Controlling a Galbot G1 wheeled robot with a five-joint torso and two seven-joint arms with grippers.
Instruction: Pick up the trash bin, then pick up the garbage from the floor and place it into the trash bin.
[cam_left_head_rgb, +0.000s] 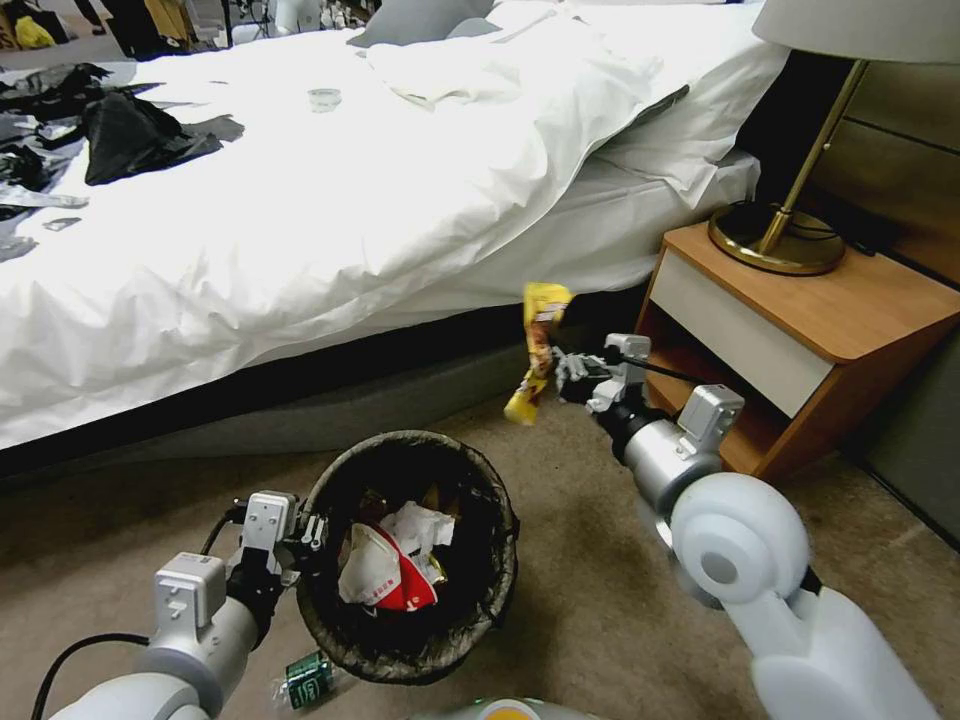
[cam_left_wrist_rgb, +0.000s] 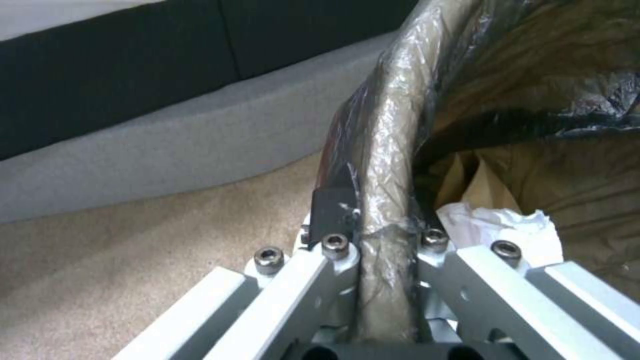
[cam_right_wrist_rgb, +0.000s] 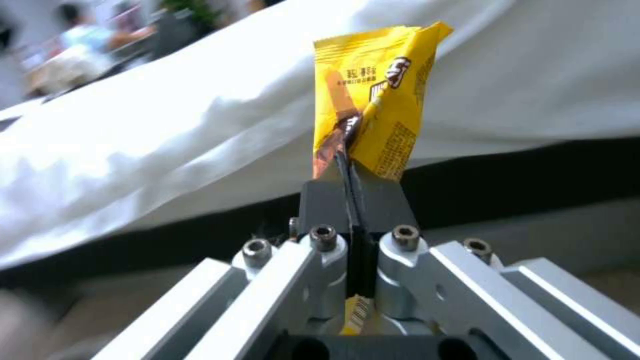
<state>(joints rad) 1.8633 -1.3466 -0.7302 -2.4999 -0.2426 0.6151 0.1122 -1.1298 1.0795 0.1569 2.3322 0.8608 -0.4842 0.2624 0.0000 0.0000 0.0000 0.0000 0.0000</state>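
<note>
The trash bin (cam_left_head_rgb: 490, 600), lined with a dark bag, hangs just above the carpet at the lower middle. My left gripper (cam_left_head_rgb: 305, 540) is shut on its left rim (cam_left_wrist_rgb: 390, 150), one finger inside and one outside. Inside lie a red-and-white crumpled carton (cam_left_head_rgb: 385, 575), white tissue (cam_left_wrist_rgb: 500, 225) and brown paper (cam_left_wrist_rgb: 477, 182). A yellow snack wrapper (cam_left_head_rgb: 538, 350) hangs in the air, above and to the right of the bin, in front of the bed. My right gripper (cam_left_head_rgb: 560, 372) is shut on this piece of garbage (cam_right_wrist_rgb: 373, 120), clamping its middle.
The bed (cam_left_head_rgb: 330, 220) with white sheets runs across the back, its dark base (cam_left_head_rgb: 330, 385) close behind the bin. A wooden nightstand (cam_left_head_rgb: 800, 340) with a brass lamp (cam_left_head_rgb: 790, 230) stands at the right. A small clear plastic bottle with a green label (cam_left_head_rgb: 308, 680) lies on the carpet by the bin.
</note>
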